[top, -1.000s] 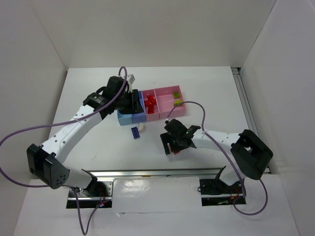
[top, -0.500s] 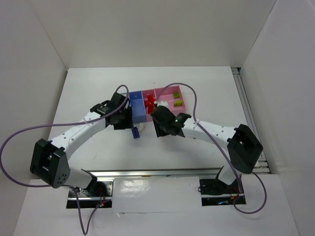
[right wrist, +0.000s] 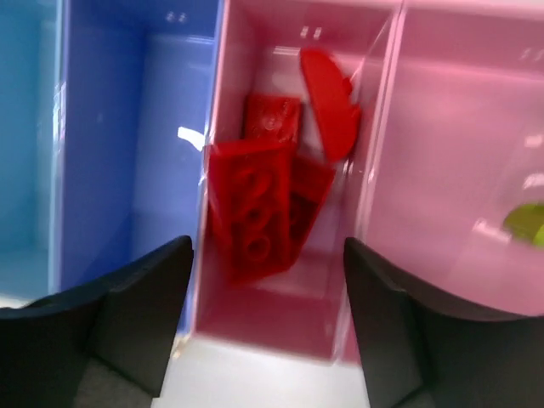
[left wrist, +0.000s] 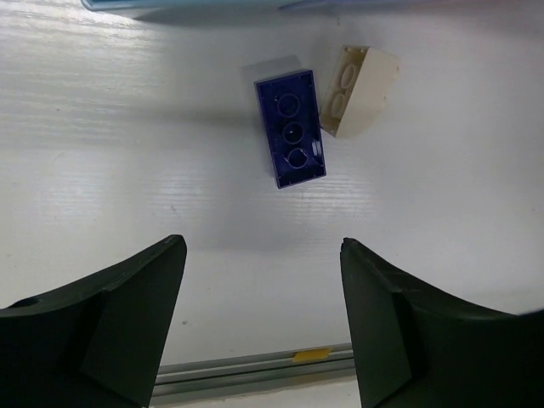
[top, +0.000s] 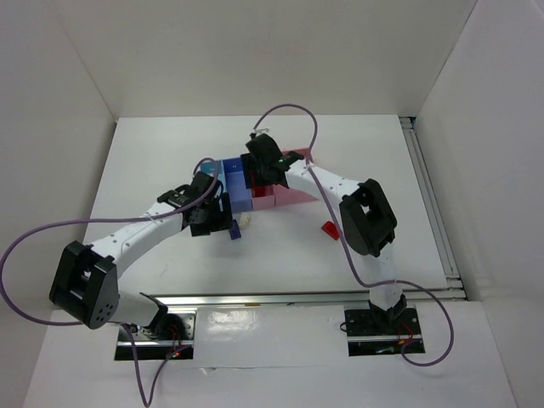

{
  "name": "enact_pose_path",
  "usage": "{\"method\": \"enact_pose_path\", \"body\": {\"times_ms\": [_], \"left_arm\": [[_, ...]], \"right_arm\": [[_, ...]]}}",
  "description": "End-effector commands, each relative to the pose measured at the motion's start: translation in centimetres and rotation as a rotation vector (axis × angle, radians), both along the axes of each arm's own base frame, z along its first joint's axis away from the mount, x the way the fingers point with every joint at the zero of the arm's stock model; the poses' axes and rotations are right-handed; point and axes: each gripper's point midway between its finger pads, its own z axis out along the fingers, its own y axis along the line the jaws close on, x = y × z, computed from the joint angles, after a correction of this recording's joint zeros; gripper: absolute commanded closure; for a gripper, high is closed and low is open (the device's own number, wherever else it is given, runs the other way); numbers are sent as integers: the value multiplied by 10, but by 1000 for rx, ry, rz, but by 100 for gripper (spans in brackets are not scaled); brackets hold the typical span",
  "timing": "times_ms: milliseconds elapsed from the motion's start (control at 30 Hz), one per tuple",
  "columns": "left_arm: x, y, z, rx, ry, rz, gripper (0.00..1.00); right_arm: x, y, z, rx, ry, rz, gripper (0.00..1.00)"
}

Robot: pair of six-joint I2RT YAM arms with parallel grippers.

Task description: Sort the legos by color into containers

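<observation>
From above, the left gripper [top: 223,223] is low over the table [top: 153,161], just in front of the row of containers [top: 236,185]. The dark blue brick [top: 234,229] lies on the table right at its tips, with its long axis running roughly near to far. The whitish brick [top: 246,218] sits just beside it on the right. The right gripper [top: 265,174] hangs over the pink bin [top: 265,201], between the darker blue bin [top: 236,194] and the wider pink bin [top: 302,194]. One red brick [top: 330,229] lies alone on the table, well apart from the bins, beside the right arm.

In the left wrist view, the left gripper [left wrist: 262,255] is spread wide and grasps nothing. The dark blue brick [left wrist: 291,127] lies flat ahead of it, hollow underside up. Its long axis points away from the fingers, tilted slightly, so the jaws straddle its line. The whitish brick [left wrist: 357,92] is tipped on its side with its hollow underside showing, touching or nearly touching the blue brick's far right corner.

In the right wrist view, the right gripper [right wrist: 268,251] is also spread and empty. Below it the pink bin [right wrist: 255,331] holds several red pieces: a long studded brick [right wrist: 255,212] lying lengthwise along the bin, a small square one [right wrist: 272,119] and a curved one [right wrist: 330,102]. The light blue bin [right wrist: 25,127] and the darker blue bin [right wrist: 127,127] are on the left. A lime green brick [right wrist: 527,223] shows at the edge in the wider pink bin [right wrist: 450,127].
</observation>
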Motion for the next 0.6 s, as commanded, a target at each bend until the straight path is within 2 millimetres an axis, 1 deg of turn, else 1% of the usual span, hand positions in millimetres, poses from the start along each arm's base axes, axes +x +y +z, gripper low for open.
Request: {"method": "enact_pose_path", "body": {"times_ms": [0,33,67,100,133,167,200,233,267,300,333,367,400,433,467,500,533,567], "left_arm": [[8,-13,-4,-67,-14,11,16],[8,-16,-10,-61,-1,2,16],[8,-15,-14,-48,6,7,16],[13,-18,-13,-38,-15,5,19],[16,-19,-16,-38,-15,5,19],[18,-20,-21,-30,0,5,21],[23,-21,-21,-30,-10,18,22],[23,-21,-26,-23,2,18,23],[28,-28,-25,-37,-13,17,25],[26,-27,-36,-20,16,18,27],[33,-29,-34,-20,9,33,28],[32,-30,-40,-1,18,29,28],[35,-32,-40,-5,21,39,29],[33,-32,-48,15,35,35,29],[32,-32,-52,21,45,35,30],[34,-34,-52,25,41,38,30],[34,-32,-57,41,49,43,32],[34,-32,-57,41,49,43,33]], "right_arm": [[29,8,41,57,-82,4,19],[29,8,41,57,-83,4,16],[32,3,50,68,-96,-18,12],[32,0,56,72,-118,-29,12],[26,-8,48,63,-106,-48,12],[26,-15,70,97,-147,-58,12],[21,-20,73,103,-154,-73,12],[16,-36,62,90,-132,-106,12],[13,-48,83,117,-165,-122,12],[7,-52,87,130,-169,-129,12],[2,-67,77,116,-157,-159,12],[-3,-79,95,137,-185,-173,12],[-9,-83,97,139,-187,-173,12],[-11,-95,98,127,-189,-197,12],[-20,-101,91,116,-176,-197,12],[-23,-115,102,134,-191,-224,12],[-31,-120,96,121,-175,-224,12],[-35,-130,102,127,-184,-238,12]]}}
